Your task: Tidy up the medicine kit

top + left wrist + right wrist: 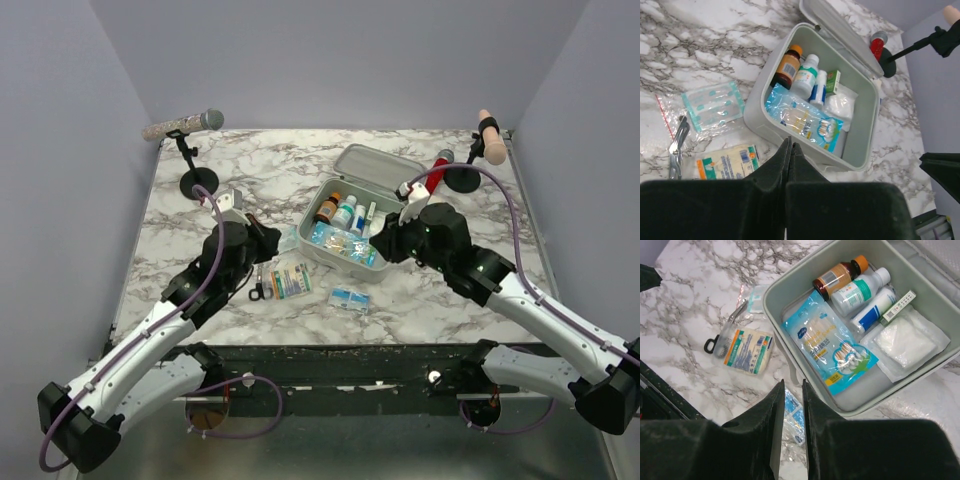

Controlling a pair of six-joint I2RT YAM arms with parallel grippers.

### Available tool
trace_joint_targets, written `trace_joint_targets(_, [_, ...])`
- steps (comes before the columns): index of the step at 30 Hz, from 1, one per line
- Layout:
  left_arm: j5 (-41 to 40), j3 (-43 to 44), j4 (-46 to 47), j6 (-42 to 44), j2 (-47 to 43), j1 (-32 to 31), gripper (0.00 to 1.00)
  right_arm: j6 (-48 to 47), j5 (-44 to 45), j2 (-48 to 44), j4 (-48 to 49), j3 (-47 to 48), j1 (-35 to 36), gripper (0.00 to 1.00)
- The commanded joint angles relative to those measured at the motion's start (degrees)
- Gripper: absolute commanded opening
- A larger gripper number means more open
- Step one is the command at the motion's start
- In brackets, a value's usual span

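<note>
Printed labels on the bottles (855, 290) and blue packet (827, 345) in the medicine kit (771, 302), and on the yellow pack (745, 350) outside; nothing legible.

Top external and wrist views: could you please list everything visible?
light grey-white medicine kit: one, lid open, marble table's centre.
amber bottle, white bottle, white-blue tube, green box: one each, kit's back.
blue cotton-swab packet, white gauze pouch: one each, inside kit.
teal plaster sheet, metal scissors, yellow-white packet: one each, left of kit.
small blue packet: one, before kit.
red cylinder: one, beside lid.
black stands: two, back corners.
left gripper: black, shut, empty.
right gripper: black, slightly open, empty.
</note>
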Motion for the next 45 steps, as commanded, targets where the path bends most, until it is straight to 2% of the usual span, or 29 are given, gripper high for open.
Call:
trace_joint_targets(1, [2.2, 4.0, -3.6, 2.4, -0.9, -0.5, 0.0, -0.4, 0.9, -0.2, -1.7, 2.2, 0.1, 0.28])
trace_joint_targets(4, [2.0, 4.2, -4.8, 3.6, 1.7, -0.4, 0.02, -0.6, -1.7, 1.3, -1.5, 2.1, 0.1, 0.32])
trace_joint_targets(6, [2.1, 3.0, -6.0, 3.2, 4.1, -0.5, 0.41, 0.0, -5.9, 3.0, -1.8, 2.3, 0.1, 0.34])
trace_joint_targets(8, [0.6, 1.1, -7.8, 0.9, 6.2, -0.5, 0.71, 0.7, -7.8, 4.2, -2.2, 2.1, 0.1, 0.36])
trace_joint_targets(11, [-2.9, -3.0, -9.5, -1.9, 7.6, -0.5, 0.99, 1.2, -9.7, 4.4, -2.1, 1.3, 0.1, 0.36])
trace_joint_targets(17, [-5.9, -8.0, -7.3, -1.0, 12.3, -0.2, 0.98, 1.2, -10.1, 4.8, -1.6, 0.6, 0.0, 0.36])
trace_joint_targets(24, [-4.7, -9.2, -1.7, 0.5, 19.2, 0.4, 0.85, 2.2, -12.2, 4.7, -0.7, -1.3, 0.1, 0.36])
trace_joint_targets(26, [-3.5, -9.6, 0.6, 1.7, 19.9, 0.9, 0.76, 2.3, -12.4, 4.5, -0.2, -2.1, 0.1, 0.36])
trace_joint_targets(29, [-2.1, -9.2, 2.7, 3.1, 21.7, 2.1, 0.69, 2.3, -12.5, 4.1, -0.1, -3.0, 0.1, 0.35])
trace_joint_targets(38, [0.3, -10.2, 5.4, 3.5, 25.9, 4.3, 0.59, 1.5, -11.1, 2.7, -0.1, -4.4, 0.0, 0.35])
trace_joint_targets(43, [3.2, -11.5, 8.7, 3.4, 25.3, 4.6, 0.31, 1.3, -11.0, 2.4, -0.1, -4.6, 0.1, 0.35])
trace_joint_targets(45, [3.6, -11.8, 9.3, 3.4, 25.3, 4.6, 0.24, 1.2, -11.0, 2.5, -0.1, -4.6, 0.1, 0.35])
